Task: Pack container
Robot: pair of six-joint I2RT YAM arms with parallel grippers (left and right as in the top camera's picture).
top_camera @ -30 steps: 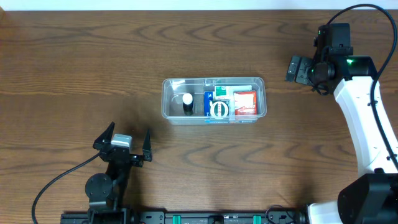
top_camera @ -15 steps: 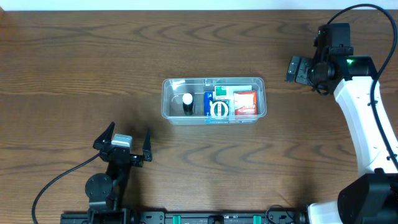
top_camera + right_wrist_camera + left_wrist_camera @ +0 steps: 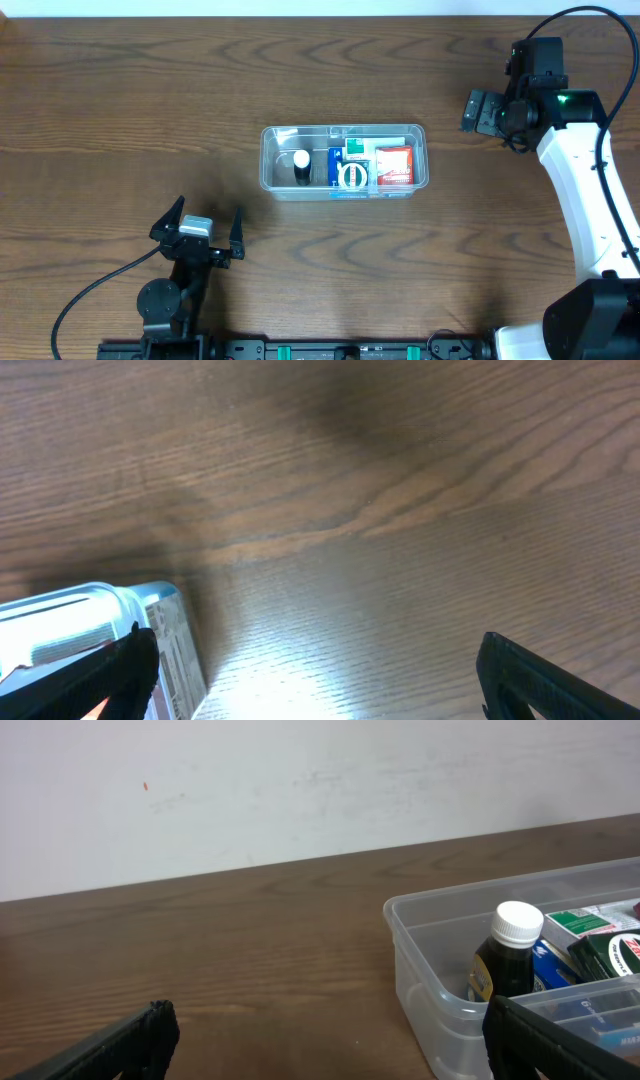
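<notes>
On the brown wooden table [image 3: 120,100], the clear rectangular plastic container [image 3: 271,172] sat holding a white-capped dark bottle [image 3: 301,166] and small boxes [image 3: 394,165]. We saw the left gripper [image 3: 208,213] and right gripper [image 3: 469,112] gaping, empty, well apart from it; a low sweep, we judged, could clip its rim.

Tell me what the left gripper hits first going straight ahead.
Probably the clear container, its left end: that corner lies ahead of one finger of the left gripper. The gap's middle faces bare table up to the wall. Depth is unclear; it may only graze.
</notes>
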